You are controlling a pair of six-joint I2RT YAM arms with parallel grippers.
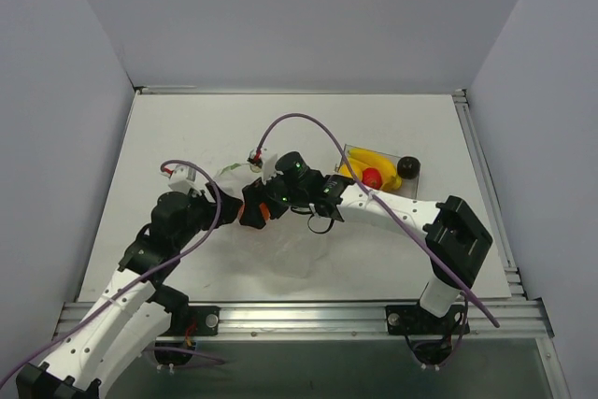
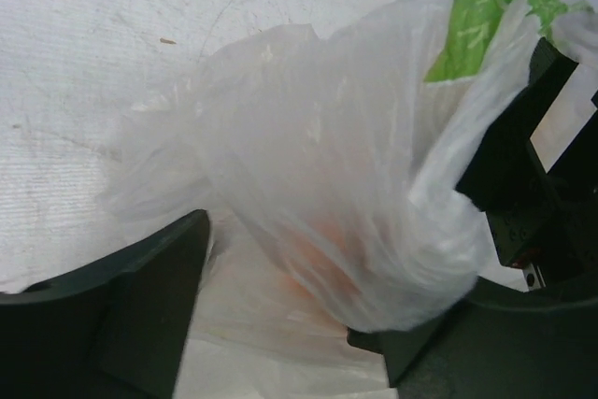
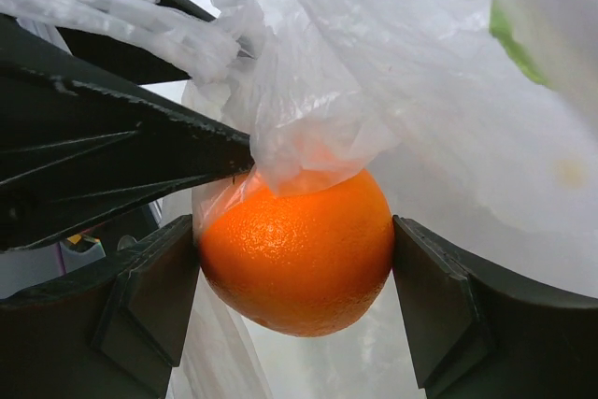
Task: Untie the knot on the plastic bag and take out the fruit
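Note:
My right gripper (image 1: 264, 205) (image 3: 294, 273) is shut on the orange ball (image 1: 254, 216) (image 3: 294, 254), one finger pressing each side of it. The thin whitish plastic bag (image 1: 234, 175) (image 3: 392, 63) drapes over the top of the ball. My left gripper (image 1: 239, 201) (image 2: 280, 310) sits right beside it, with a bunch of the bag (image 2: 308, 156) between its fingers. An orange tint shows through the plastic there. In the right wrist view its dark fingers (image 3: 121, 137) are wide open around a loose strip of plastic. I cannot make out the knot.
A clear rigid box (image 1: 348, 151) sits right of centre and holds a yellow banana (image 1: 374, 161) and a red piece (image 1: 372, 177). A dark ball (image 1: 408, 167) is at its right end. Metal rails run along the table's near and right edges.

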